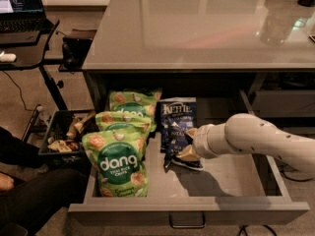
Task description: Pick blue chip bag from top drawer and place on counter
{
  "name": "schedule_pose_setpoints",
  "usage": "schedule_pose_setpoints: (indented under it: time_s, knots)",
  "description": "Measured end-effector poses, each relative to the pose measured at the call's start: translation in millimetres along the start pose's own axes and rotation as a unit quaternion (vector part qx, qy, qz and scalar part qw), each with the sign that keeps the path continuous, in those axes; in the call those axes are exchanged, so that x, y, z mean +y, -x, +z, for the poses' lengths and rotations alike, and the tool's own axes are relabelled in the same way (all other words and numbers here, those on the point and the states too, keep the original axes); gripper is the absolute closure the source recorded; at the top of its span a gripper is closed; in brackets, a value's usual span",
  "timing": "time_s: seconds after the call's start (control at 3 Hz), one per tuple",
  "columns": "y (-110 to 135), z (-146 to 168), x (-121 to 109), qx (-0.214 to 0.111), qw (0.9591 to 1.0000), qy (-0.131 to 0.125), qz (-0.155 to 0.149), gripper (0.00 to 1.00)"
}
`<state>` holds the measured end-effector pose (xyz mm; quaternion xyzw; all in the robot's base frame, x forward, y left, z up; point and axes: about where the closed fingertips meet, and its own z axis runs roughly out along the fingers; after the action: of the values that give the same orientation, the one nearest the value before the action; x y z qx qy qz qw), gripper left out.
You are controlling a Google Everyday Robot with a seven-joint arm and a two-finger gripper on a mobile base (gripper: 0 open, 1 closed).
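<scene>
The top drawer (147,214) stands pulled out under the counter (197,28). Two navy Kettle bags lie in its middle. The rear one (178,112) lies flat with its white lettering showing. The front blue chip bag (173,142) is crumpled and tilted up at its right edge. My gripper (190,142) reaches in from the right on a white arm (256,136). Its tan fingers (188,154) are closed on the front bag's right edge. Part of that bag is hidden behind the gripper.
Three green dang bags (118,163) fill the drawer's left half. A black bin of snacks (64,136) sits on the floor to the left. A black desk with a laptop (19,4) stands at the far left. A person's dark leg (29,200) is at the lower left.
</scene>
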<state>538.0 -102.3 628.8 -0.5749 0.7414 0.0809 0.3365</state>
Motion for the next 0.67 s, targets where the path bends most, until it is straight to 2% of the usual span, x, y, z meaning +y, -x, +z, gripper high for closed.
schedule_pose_setpoints:
  time_s: [0.33, 0.67]
  knots:
    - [0, 0, 0, 0.000, 1.0000, 0.000, 0.000, 1.00]
    - [14, -28, -9, -0.016, 0.9999, -0.001, -0.001, 1.00]
